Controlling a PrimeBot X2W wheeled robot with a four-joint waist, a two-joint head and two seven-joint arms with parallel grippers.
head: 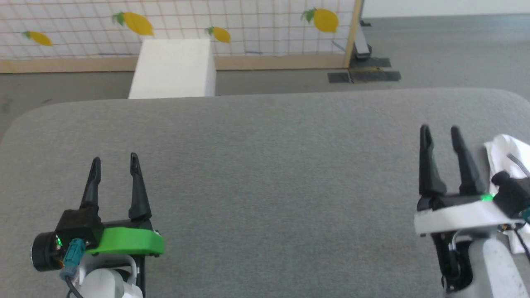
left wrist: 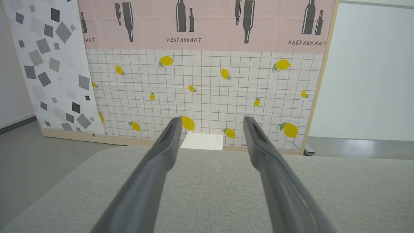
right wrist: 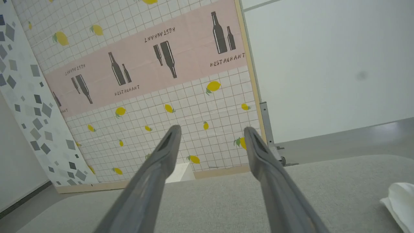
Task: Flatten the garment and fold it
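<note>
The white garment [head: 507, 151] lies crumpled at the right edge of the grey padded table [head: 265, 165], partly cut off by the head view's border and partly behind my right wrist. A dark seam line runs across it. Its edge also shows at the lower right of the right wrist view as the garment [right wrist: 401, 200]. My right gripper [head: 439, 131] stands open just left of it, holding nothing, as does the right gripper [right wrist: 212, 131]. My left gripper [head: 114, 160] is open over the table's near left, far from the garment; its fingers [left wrist: 168, 142] are spread apart.
A rigid white box [head: 174, 68] stands on the floor behind the table's far edge. Behind it is a lemon-patterned partition wall [head: 248, 25] with a wooden base. Grey floor surrounds the table.
</note>
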